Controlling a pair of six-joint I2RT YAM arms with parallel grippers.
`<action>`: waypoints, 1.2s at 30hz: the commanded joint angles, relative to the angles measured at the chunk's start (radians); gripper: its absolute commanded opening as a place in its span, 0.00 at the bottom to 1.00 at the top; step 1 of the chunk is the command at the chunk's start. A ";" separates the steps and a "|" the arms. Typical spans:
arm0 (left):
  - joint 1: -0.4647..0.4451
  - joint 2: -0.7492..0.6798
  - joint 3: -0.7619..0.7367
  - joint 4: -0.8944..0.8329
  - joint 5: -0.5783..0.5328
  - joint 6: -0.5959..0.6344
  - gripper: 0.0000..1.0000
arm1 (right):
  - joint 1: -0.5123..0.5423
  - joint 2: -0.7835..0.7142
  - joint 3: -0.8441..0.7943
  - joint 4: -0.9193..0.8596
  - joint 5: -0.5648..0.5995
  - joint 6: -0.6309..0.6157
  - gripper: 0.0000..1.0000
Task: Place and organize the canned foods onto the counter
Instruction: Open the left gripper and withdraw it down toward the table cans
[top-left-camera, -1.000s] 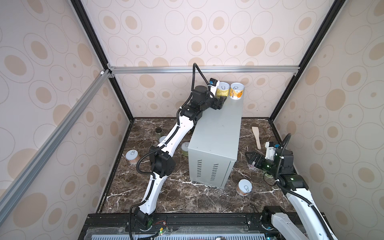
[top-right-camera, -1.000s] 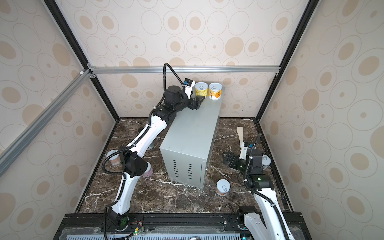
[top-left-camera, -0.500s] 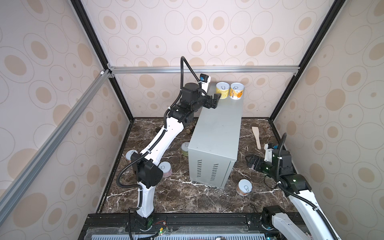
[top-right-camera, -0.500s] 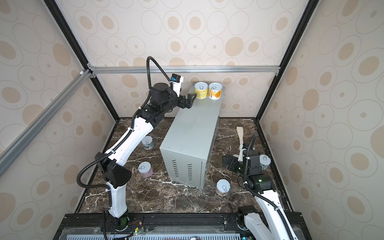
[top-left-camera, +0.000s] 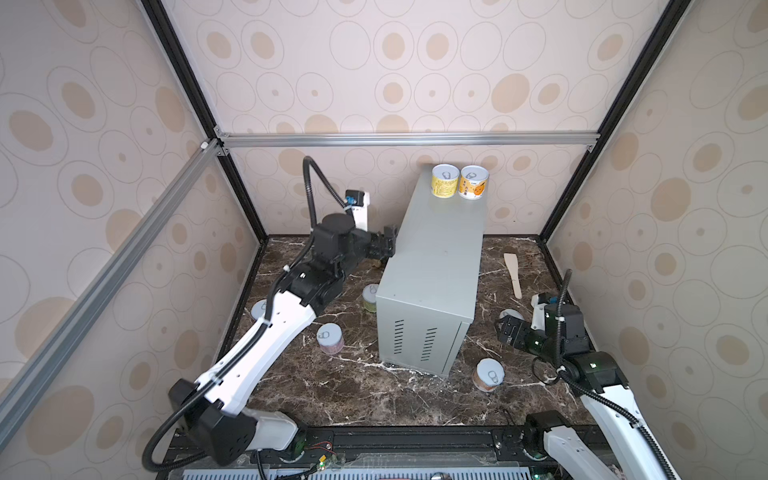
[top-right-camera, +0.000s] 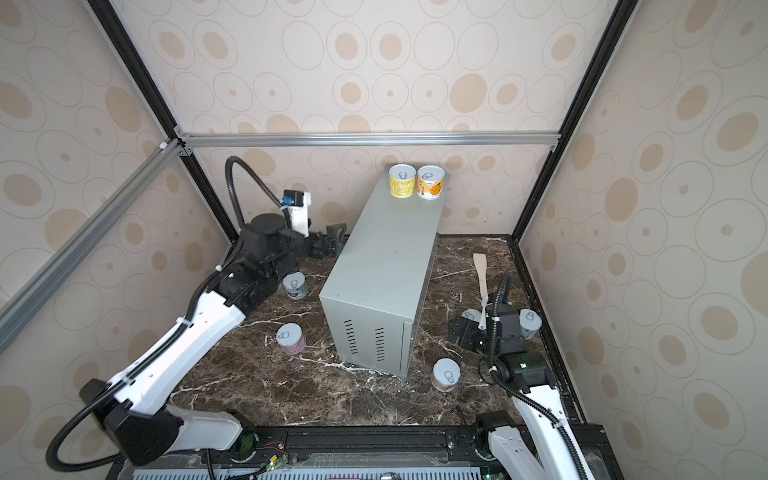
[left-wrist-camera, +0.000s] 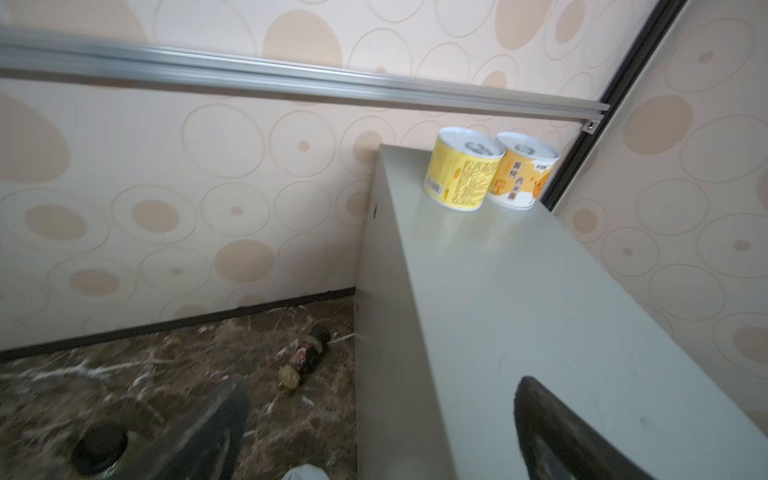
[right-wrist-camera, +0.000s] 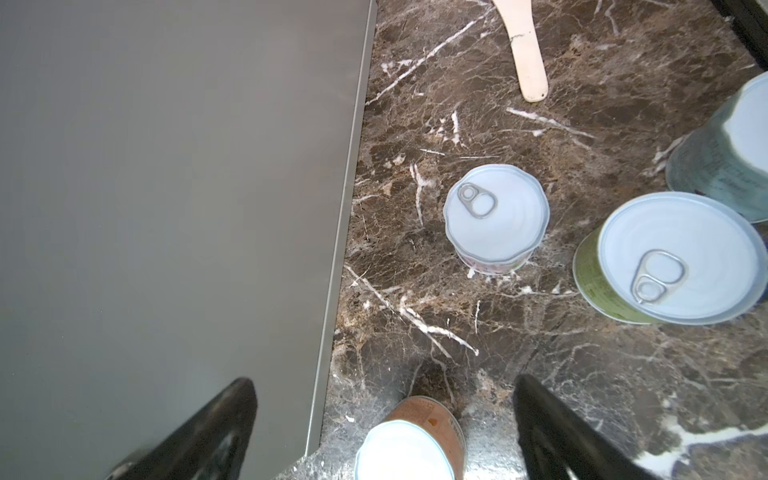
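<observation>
A yellow round tin (top-left-camera: 444, 179) and an orange round tin (top-left-camera: 473, 183) stand at the far end of the tall grey metal box (top-left-camera: 436, 266). The left gripper (top-left-camera: 390, 243) and right gripper (top-left-camera: 508, 330) are wide and empty. Next, the left one likely drops to grab the pink round tin (top-left-camera: 329, 337) near it.

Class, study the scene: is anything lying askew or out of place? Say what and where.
A small dark bottle lies on its side on the marble floor beside the counter. A wooden spatula lies on the counter's other side; neither is canned food.
</observation>
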 joint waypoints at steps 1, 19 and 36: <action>0.005 -0.149 -0.146 -0.029 -0.084 -0.090 0.99 | 0.007 -0.009 0.027 -0.044 0.024 0.007 0.99; 0.007 -0.486 -0.679 -0.057 0.086 -0.275 0.99 | 0.008 0.189 0.054 -0.059 0.068 0.075 0.99; -0.020 -0.448 -0.724 -0.126 0.131 -0.220 0.99 | 0.011 0.297 0.037 0.011 0.080 0.045 0.99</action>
